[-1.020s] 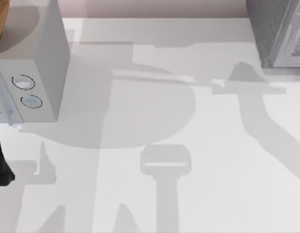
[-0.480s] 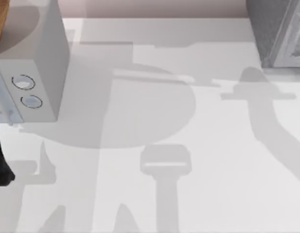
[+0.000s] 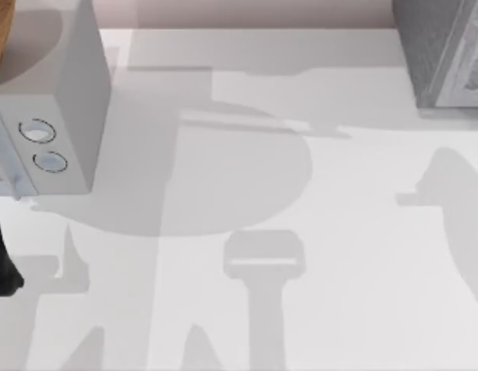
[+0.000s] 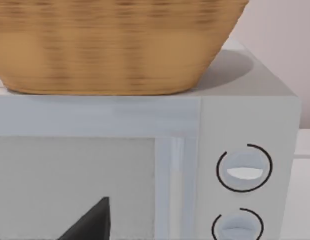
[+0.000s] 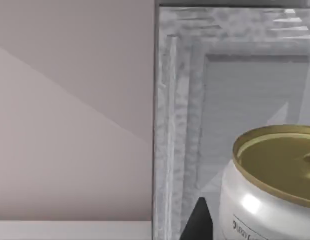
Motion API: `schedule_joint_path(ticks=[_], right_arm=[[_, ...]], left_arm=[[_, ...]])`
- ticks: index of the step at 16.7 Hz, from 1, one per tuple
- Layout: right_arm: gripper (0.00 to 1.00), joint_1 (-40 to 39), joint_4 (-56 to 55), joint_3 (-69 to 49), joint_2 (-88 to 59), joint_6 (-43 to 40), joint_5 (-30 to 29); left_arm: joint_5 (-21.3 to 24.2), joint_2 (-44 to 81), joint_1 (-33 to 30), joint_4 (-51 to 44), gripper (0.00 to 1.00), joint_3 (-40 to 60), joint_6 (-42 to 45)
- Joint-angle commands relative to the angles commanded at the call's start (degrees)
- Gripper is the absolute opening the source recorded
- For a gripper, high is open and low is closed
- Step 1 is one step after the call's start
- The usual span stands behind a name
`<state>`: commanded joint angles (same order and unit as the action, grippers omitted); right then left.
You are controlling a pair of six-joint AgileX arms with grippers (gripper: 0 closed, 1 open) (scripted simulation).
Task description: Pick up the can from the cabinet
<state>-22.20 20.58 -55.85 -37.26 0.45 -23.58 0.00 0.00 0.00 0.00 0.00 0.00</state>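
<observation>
Since earlier my right arm's shadow slid right; though its fingers' spread is untellable, it already holds the can (image 5: pixel 275 185) and is drawing it back from the cabinet (image 5: pixel 182 120).

Overhead table (image 3: pixel 339 294) view; close wrist views

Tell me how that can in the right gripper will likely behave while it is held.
The can looks like smooth, glossy metal, so it may slip in a light grip. Its round body would probably roll if tipped over. It is upright in my right gripper, in front of the cabinet, so a sideways nudge could knock it against the cabinet.
</observation>
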Motion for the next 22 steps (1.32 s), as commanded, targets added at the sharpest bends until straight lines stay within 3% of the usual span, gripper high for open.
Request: schedule_joint_path(ticks=[7, 11, 22], right_arm=[[0.0, 14.4, -13.3, 38.4, 24.1, -0.4, 15.2], [0.0, 20.3, -18.8, 52.0, 34.1, -0.5, 21.5], [0.0, 22.3, -22.2, 54.6, 35.2, -0.4, 25.2]], left_arm=[[0.0, 0.0, 0.0, 0.0, 1.0, 0.0, 0.0], [0.0, 0.0, 0.0, 0.0, 1.0, 0.0, 0.0], [0.0, 0.0, 0.0, 0.0, 1.0, 0.0, 0.0]])
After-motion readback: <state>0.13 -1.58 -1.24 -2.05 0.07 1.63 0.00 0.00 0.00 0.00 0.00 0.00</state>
